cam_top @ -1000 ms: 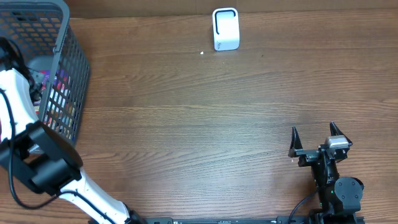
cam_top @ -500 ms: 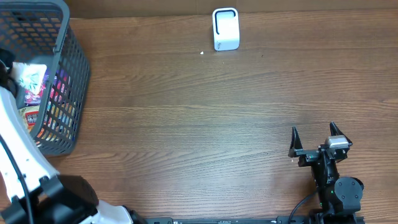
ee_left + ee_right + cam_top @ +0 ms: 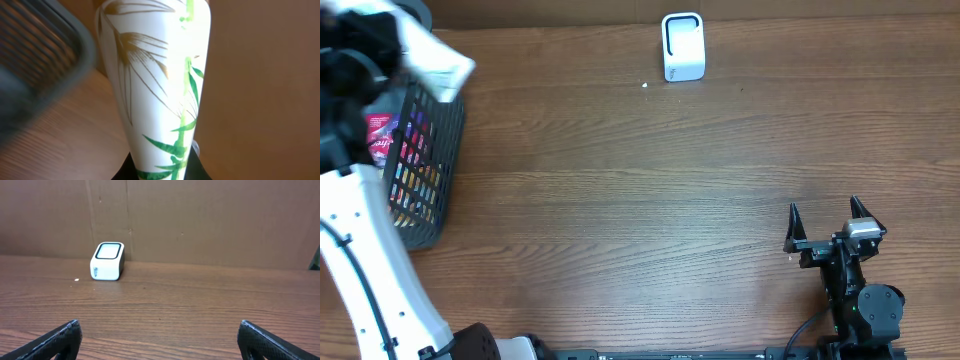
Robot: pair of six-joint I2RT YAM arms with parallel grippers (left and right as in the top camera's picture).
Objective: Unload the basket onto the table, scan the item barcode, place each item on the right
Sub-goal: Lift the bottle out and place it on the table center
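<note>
While the left gripper [image 3: 160, 175] clamps the bamboo-print packet [image 3: 435, 62] over the basket [image 3: 430, 150], far left, the scanner [image 3: 683, 46] sits far centre.
Packet looks light, soft, probably slippery, so pinch its narrow end; right gripper [image 3: 823, 208] gapes empty, near right.

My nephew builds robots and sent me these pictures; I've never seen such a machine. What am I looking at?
This is a robot with two arms at a wooden table, each ending in a two-fingered claw. One picture looks down from above; the other two come from cameras on the wrists. From above, the left claw is shut on a white packet printed with green bamboo, above the rim of a grey mesh basket holding colourful packs. The left wrist camera shows that packet close up. The right claw stands open and empty near the front edge; its camera looks across at a white barcode scanner by the far edge.
</note>
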